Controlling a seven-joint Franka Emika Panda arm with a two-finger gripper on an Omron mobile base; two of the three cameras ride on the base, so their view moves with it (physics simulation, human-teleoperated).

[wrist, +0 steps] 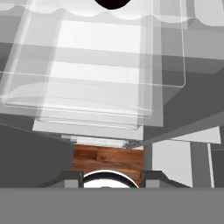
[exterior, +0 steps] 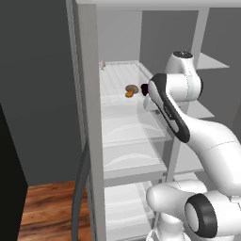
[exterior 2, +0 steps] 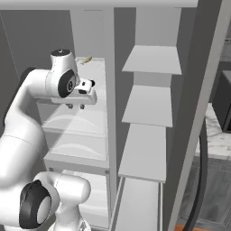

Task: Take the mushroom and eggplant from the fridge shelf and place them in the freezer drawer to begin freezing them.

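Observation:
The mushroom point(exterior: 131, 90), with a brown-grey cap and an orange stem, lies on the ribbed white fridge shelf point(exterior: 117, 75). Just right of it, the dark eggplant point(exterior: 143, 88) peeks out from behind my arm. In the hand view the eggplant point(wrist: 111, 3) is a black shape cut off by the top edge. My gripper point(exterior 2: 76, 107) points downward just in front of that shelf, near the eggplant. It is open, its fingertips point(wrist: 73, 177) are wide apart, and nothing is between them. The freezer drawer is out of view.
Clear glassy shelves point(exterior: 132, 129) stack below the ribbed shelf, and the hand view looks down through them to the wooden floor point(wrist: 107, 159). A vertical divider point(exterior 2: 109, 113) separates this column from plain white shelves point(exterior 2: 149, 106) on the right. A small tan object point(exterior 2: 85, 59) lies at the shelf's back.

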